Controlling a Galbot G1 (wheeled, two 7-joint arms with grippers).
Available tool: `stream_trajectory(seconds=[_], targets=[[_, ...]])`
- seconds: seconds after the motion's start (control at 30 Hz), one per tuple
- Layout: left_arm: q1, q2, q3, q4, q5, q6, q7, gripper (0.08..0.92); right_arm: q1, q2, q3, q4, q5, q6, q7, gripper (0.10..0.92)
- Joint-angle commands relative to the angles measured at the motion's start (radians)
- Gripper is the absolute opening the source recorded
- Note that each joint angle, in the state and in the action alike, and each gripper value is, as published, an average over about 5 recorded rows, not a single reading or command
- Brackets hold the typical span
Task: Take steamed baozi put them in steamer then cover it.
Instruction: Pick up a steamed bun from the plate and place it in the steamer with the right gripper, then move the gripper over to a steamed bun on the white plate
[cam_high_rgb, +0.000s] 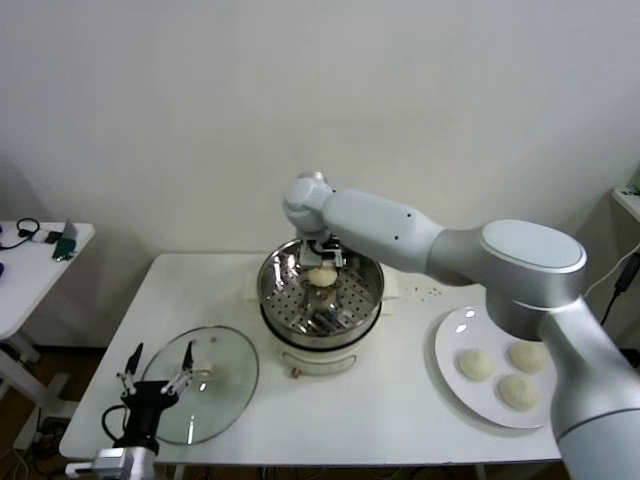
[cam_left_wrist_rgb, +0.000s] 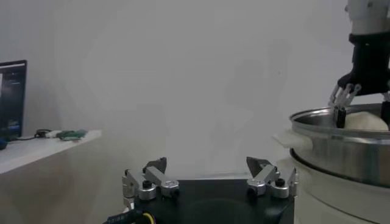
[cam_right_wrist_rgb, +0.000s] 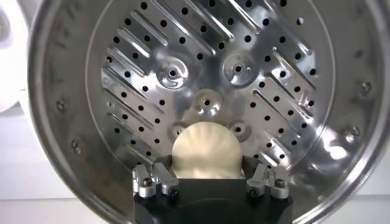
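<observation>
From my seat I start at the left, where my left gripper (cam_high_rgb: 157, 374) waits with its fingers spread wide and nothing between them; the cover (cam_high_rgb: 198, 383), one glass lid, lies flat on the table (cam_high_rgb: 400, 420) directly under and just beyond those fingertips. Moving right, the steamer (cam_high_rgb: 321, 292) stands in the middle of the table, and my right gripper (cam_high_rgb: 322, 262) is reached down into it at the far side of the basket. One baozi (cam_right_wrist_rgb: 205, 151) sits between that gripper's fingers, low over the perforated floor; the fingers flank the bun closely, but I cannot tell whether they still press it or have just let go, nor whether it rests fully on the metal. I judge this to be the placing of the first bun. The next move calls for parting the fingers clear of the soft dough, lifting straight up past the rim, then swinging out to the right. There, well off to the right of that gripper, a white plate (cam_high_rgb: 452, 372) holds three more buns (cam_high_rgb: 474, 364). So the count is four buns in all, one steamer, one lid and one plate, with the covering step left for last.
</observation>
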Motion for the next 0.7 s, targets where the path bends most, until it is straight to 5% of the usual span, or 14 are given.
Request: stream_trajectory(seconds=[0.03, 0.47, 0.7], targets=[[0.003, -0.003, 0.001, 0.003, 0.0, -0.002, 0.0, 0.823, -0.028, 0.01, 0.019, -0.013, -0.05, 0.011, -0.003, 0.79], [0.003, -0.003, 0.004, -0.004, 0.003, 0.002, -0.001, 0.823, 0.114, -0.149, 0.023, 0.168, 0.111, -0.066, -0.048, 0.823], [0.008, 0.0, 0.005, -0.013, 0.003, 0.003, 0.0, 0.823, 0.305, -0.375, -0.12, 0.257, 0.582, -0.337, -0.018, 0.823]])
